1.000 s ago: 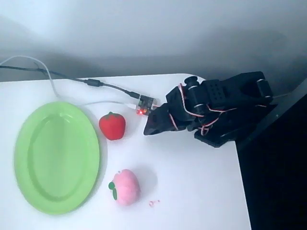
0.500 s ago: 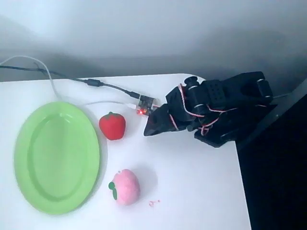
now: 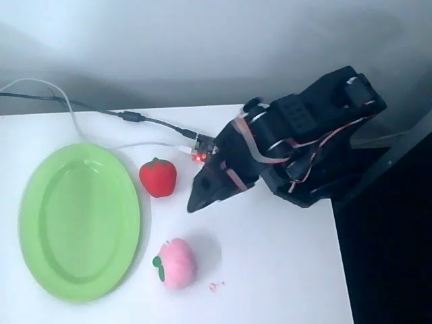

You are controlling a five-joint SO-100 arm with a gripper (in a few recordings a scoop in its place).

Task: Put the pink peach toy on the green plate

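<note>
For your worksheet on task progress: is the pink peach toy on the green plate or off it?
Off it. The pink peach toy lies on the white table just right of the green plate, whose surface is bare.

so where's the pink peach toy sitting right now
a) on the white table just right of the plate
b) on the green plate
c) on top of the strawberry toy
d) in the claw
a, the pink peach toy lies on the white table beside the green plate's right rim, apart from the claw.
</note>
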